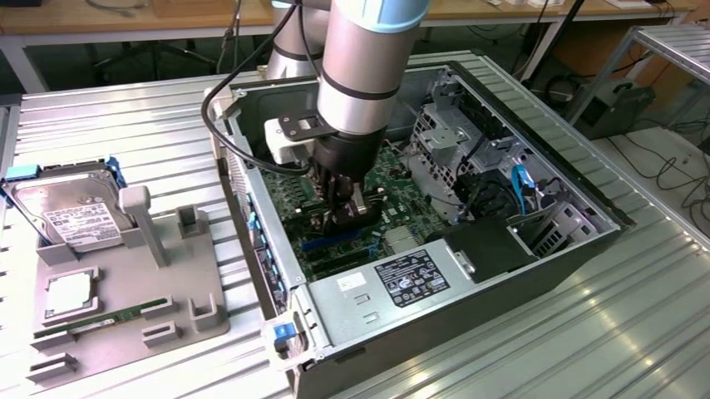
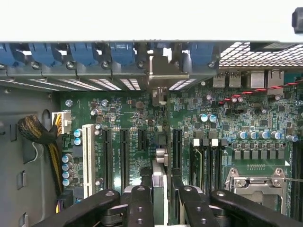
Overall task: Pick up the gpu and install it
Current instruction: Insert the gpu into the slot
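The gpu (image 2: 160,158) shows edge-on in the wrist view, standing upright over the green motherboard (image 2: 227,118) between the black expansion slots (image 2: 124,156). Its silvery end bracket (image 2: 163,71) sits at the case's rear slot wall. My gripper (image 2: 160,194) is shut on the card, with a black finger (image 2: 139,201) on each side. In the exterior view the gripper (image 1: 342,212) reaches down inside the open computer case (image 1: 444,291), low over the board. Whether the card is seated in a slot cannot be told.
A power supply (image 1: 411,274) fills the case's near corner, with drive cages (image 1: 450,141) behind. On the exterior view's left, a grey holder tray (image 1: 194,274) carries a hard drive (image 1: 66,212), a CPU (image 1: 69,291) and a RAM stick (image 1: 100,320). Yellow-black cables (image 2: 38,132) lie beside the slots.
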